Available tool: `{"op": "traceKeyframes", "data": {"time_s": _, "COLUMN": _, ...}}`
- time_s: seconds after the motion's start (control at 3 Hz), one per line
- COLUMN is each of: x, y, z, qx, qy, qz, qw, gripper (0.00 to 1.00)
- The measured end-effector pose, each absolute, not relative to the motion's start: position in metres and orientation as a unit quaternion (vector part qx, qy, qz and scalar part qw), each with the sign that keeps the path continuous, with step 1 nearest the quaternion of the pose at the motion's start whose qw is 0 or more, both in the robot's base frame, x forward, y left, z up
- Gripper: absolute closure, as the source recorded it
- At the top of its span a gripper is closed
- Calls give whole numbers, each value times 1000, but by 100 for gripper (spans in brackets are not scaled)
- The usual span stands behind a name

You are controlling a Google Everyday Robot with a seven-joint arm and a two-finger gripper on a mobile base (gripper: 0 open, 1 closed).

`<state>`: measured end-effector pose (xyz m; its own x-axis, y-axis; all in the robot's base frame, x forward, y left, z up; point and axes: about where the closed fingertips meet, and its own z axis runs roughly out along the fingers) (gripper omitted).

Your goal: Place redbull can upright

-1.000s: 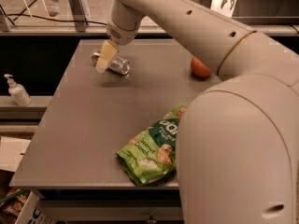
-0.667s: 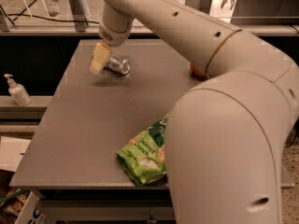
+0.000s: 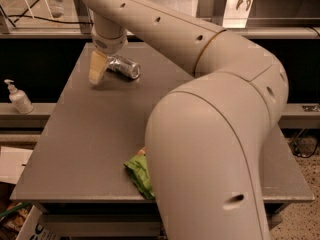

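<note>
The redbull can [image 3: 124,67] lies on its side on the grey table [image 3: 85,134] near the far left corner, its silver body gleaming. My gripper [image 3: 97,74] hangs from the arm just left of the can, its cream tip low over the table and beside the can's left end. It does not hold the can. The arm's big elbow fills the right half of the view.
A green snack bag [image 3: 139,172] lies near the table's front edge, mostly hidden behind my arm. A white pump bottle [image 3: 18,97] stands on a ledge left of the table. A shelf rail runs behind the table's far edge.
The gripper has moved left along the can to its left end. The arm has swung across the view and now hides the orange fruit and most of the green bag.
</note>
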<state>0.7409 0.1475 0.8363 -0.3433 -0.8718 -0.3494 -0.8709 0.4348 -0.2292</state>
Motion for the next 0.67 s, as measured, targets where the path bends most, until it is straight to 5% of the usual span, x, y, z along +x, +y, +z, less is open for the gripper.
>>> {"op": "traceKeyframes", "data": {"time_s": 0.67, "x": 756, "y": 146, "z": 823, "qx": -525, "qy": 831, "qz": -30, "qw": 183, "gripper": 0}}
